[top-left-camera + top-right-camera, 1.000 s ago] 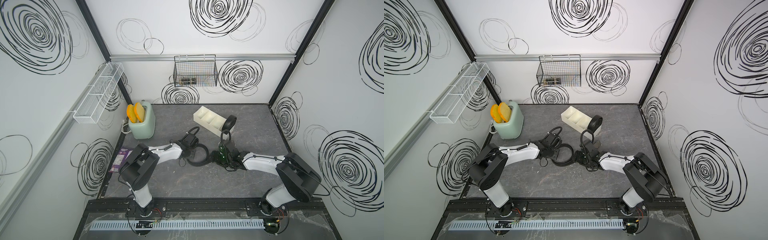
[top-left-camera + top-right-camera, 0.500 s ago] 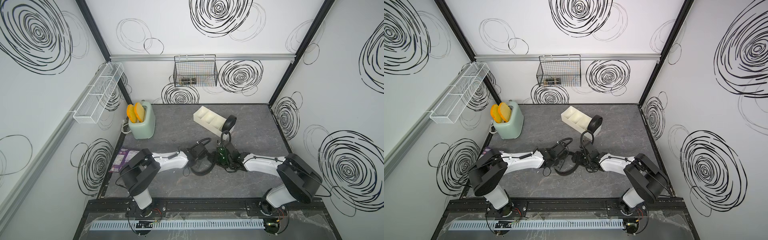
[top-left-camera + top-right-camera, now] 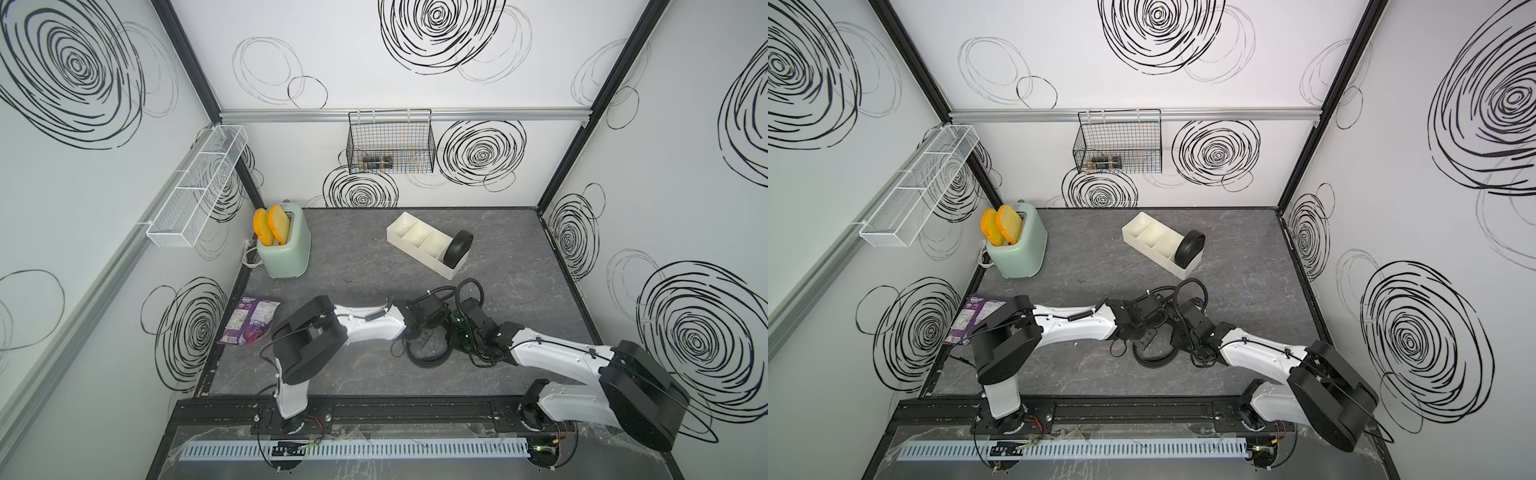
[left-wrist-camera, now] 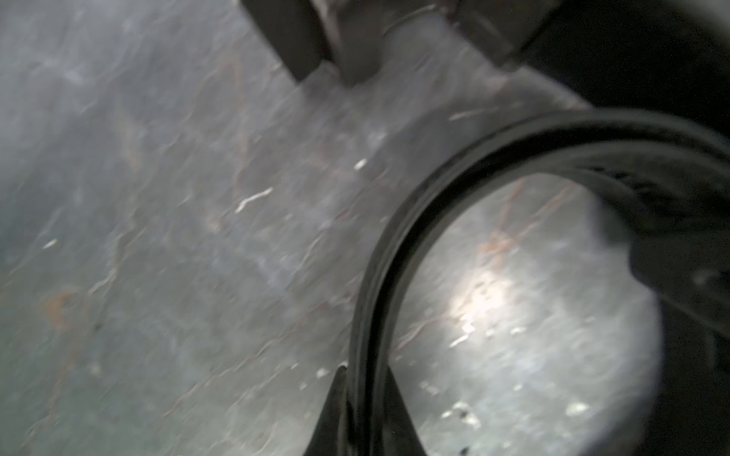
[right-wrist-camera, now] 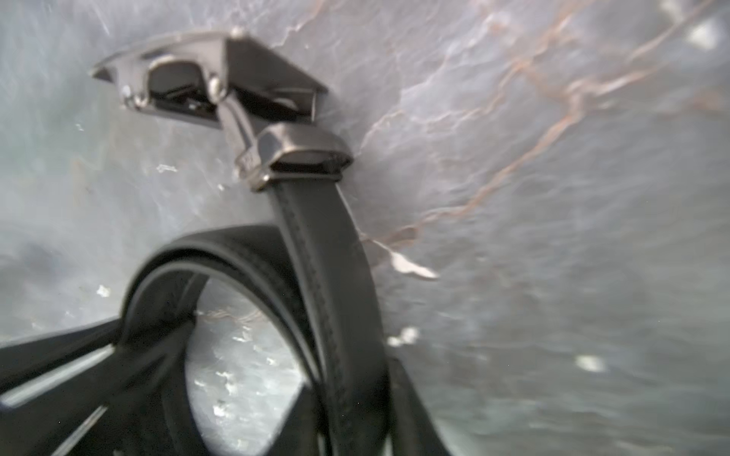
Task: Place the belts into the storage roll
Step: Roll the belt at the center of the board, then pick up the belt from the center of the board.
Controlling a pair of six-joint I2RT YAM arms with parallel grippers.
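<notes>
We see the loose belt (image 3: 428, 359) on the table (image 3: 353, 270), well apart from the storage roll (image 3: 415, 255). Left gripper (image 4: 365, 398) pinches its floppy, slick strap (image 5: 328, 256); the right gripper (image 3: 453, 338) does too. Right hold near the heavy buckle (image 5: 221, 87), we reckon.

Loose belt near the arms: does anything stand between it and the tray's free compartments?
Nothing visible does. The table between the loose belt and the tray is bare, and three compartments are empty; a coiled belt stands only in the end one.
</notes>
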